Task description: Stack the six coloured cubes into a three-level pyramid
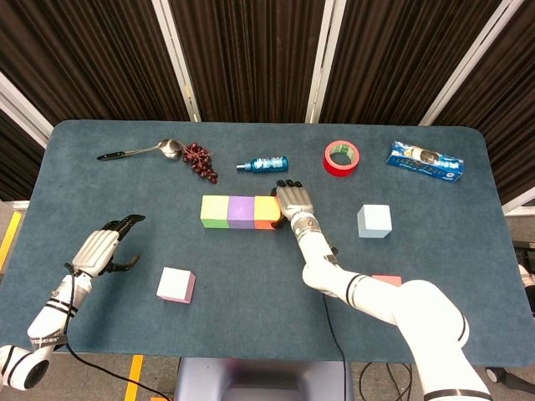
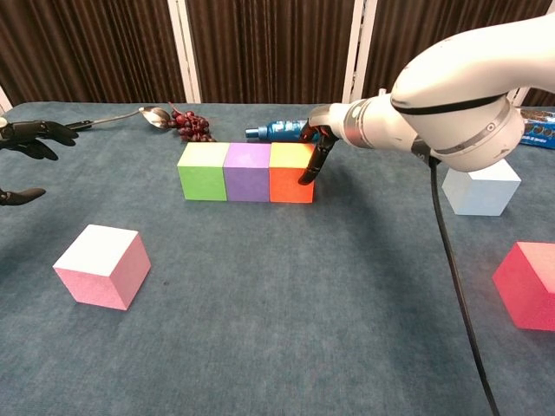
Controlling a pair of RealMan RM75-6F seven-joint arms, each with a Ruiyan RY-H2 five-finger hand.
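Observation:
A green cube (image 1: 214, 211), a purple cube (image 1: 242, 211) and an orange cube (image 1: 266, 212) with a yellow top stand touching in one row at mid-table. My right hand (image 1: 295, 201) has the orange cube's (image 2: 290, 173) right end between its dark thumb and fingers. A pink cube (image 1: 176, 284) lies front left, a light blue cube (image 1: 374, 220) to the right, and a red cube (image 2: 529, 284) front right. My left hand (image 1: 104, 246) hovers open at the far left, away from every cube.
Along the back lie a spoon (image 1: 138, 151), a bunch of dark grapes (image 1: 201, 160), a small blue bottle (image 1: 262, 164), a red tape roll (image 1: 342, 158) and a blue snack packet (image 1: 425, 162). The bottle lies just behind my right hand.

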